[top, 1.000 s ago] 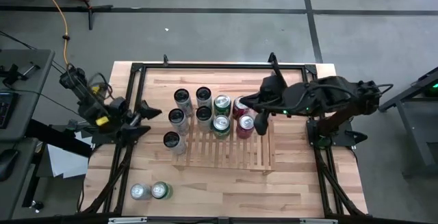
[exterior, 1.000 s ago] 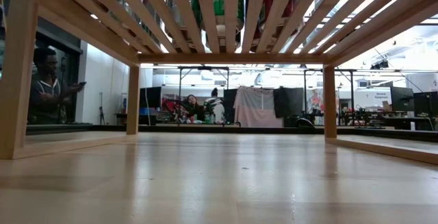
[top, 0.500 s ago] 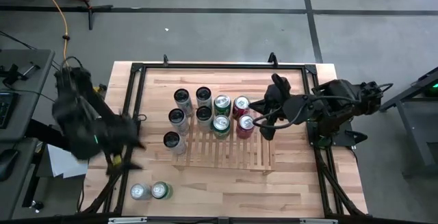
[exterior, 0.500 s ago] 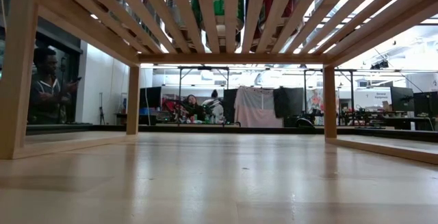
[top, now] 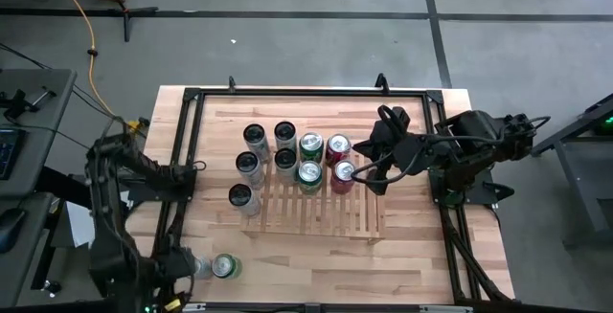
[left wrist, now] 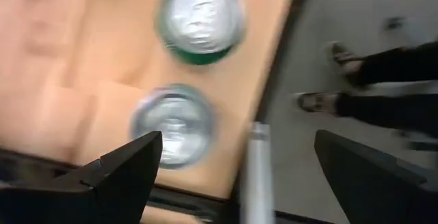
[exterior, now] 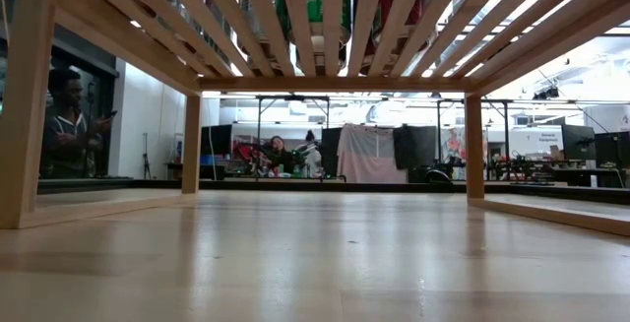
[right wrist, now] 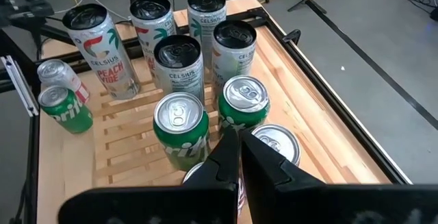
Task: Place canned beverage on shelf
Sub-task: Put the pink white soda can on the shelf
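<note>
The slatted light-wood shelf (top: 316, 208) lies mid-table; a green can (top: 308, 173) and a red can (top: 343, 171) stand upright on its far edge. From below, the slats (exterior: 325, 36) show these cans through the gaps. My right gripper (top: 367, 173) is shut and empty just right of the red can; its shut fingertips (right wrist: 234, 136) hover over the cans. My left gripper (top: 185, 275) is open above the near-left corner, over a silver can (left wrist: 174, 125) standing beside a green can (left wrist: 200, 18).
Several tall cans (top: 257, 139) and a second red can (top: 337, 147) stand upright on the shelf. A black frame (top: 287, 93) rims the table. A person's feet (left wrist: 383, 101) stand off the near edge. Another person (exterior: 67, 125) stands in the room behind.
My left arm has swung from the middle of the table's left edge toward the near edge and now hangs over the two cans at the near-left corner. My right gripper has drawn back a little toward the right edge, away from the red can, which stays on the shelf.
</note>
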Motion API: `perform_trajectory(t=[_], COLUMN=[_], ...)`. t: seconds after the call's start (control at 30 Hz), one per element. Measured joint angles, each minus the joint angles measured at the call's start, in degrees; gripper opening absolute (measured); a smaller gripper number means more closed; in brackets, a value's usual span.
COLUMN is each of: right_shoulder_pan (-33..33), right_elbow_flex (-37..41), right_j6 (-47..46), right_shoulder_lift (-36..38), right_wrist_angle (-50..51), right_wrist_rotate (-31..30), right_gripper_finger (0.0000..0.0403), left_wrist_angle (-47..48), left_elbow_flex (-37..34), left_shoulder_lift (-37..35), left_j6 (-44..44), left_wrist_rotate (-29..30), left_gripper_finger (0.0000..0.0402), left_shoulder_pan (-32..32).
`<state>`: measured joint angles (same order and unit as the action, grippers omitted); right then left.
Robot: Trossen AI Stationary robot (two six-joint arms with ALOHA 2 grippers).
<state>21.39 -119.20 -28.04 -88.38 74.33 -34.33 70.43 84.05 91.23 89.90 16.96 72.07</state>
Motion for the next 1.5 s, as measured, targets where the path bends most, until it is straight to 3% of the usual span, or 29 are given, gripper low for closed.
perform_trajectory(t=[0.23,0.7,0.93,1.5], right_shoulder_pan=[0.04,0.04,0.04,0.0], right_elbow_flex=[0.0,0.0,0.0,0.0], right_j6=[-0.37,-0.63,-0.54,-0.45], right_shoulder_lift=[0.0,0.0,0.0,0.0], right_wrist_angle=[0.04,0.04,0.26,1.48], right_wrist_rotate=[0.02,0.02,0.02,-1.54], right_gripper_finger=[0.0,0.0,0.0,0.0], left_wrist_angle=[8.37,-1.2,-7.58,-10.93], left_elbow_flex=[-0.01,-11.74,-15.03,-22.08], left_shoulder_lift=[4.03,-4.01,-4.13,-3.86], left_j6=[-4.41,-7.69,-9.7,-9.01], left_wrist_rotate=[0.69,-0.6,-2.92,-2.95], left_gripper_finger=[0.0374,0.037,0.0369,0.0369], left_shoulder_pan=[0.02,-0.06,-0.04,-0.81])
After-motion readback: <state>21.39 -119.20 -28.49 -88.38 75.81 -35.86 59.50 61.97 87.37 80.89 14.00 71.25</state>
